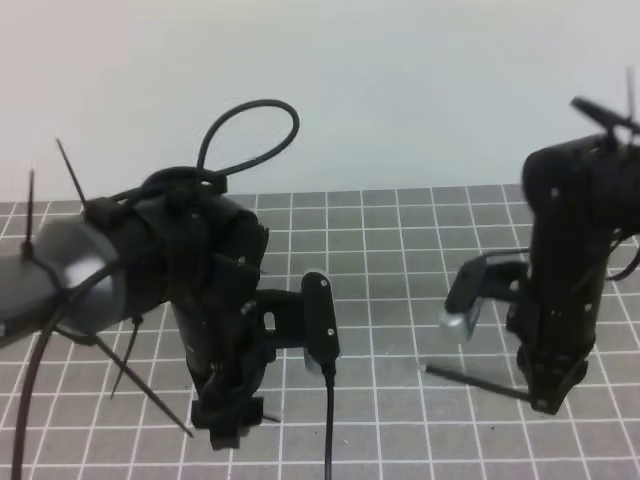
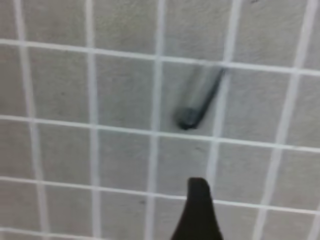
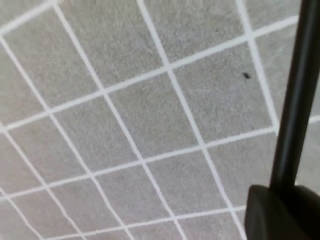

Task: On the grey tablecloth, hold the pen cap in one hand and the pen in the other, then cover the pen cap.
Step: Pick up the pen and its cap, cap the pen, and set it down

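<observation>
The grey tablecloth (image 1: pixel 400 250) with its white grid fills the table. My right gripper (image 1: pixel 547 400) points down at the right, shut on the pen (image 1: pixel 470 382). The pen sticks out to the left, just above the cloth. In the right wrist view the pen (image 3: pixel 295 100) runs up from a dark finger (image 3: pixel 280 215). The pen cap (image 2: pixel 197 105) is blurred and lies free on the cloth in the left wrist view. It is a little way beyond a dark fingertip (image 2: pixel 198 210), which does not touch it. My left gripper (image 1: pixel 225 420) hangs low at the left, open and empty. The exterior view shows the cap as a small dark piece just right of the left gripper's tip.
The left arm's camera (image 1: pixel 320 320) and its hanging cable (image 1: pixel 330 430) sit between the two arms. Stiff cable ties (image 1: pixel 150 385) stick out from the left arm. A grey bracket (image 1: pixel 465 305) juts left from the right arm. A pale wall (image 1: pixel 400 90) stands behind the cloth.
</observation>
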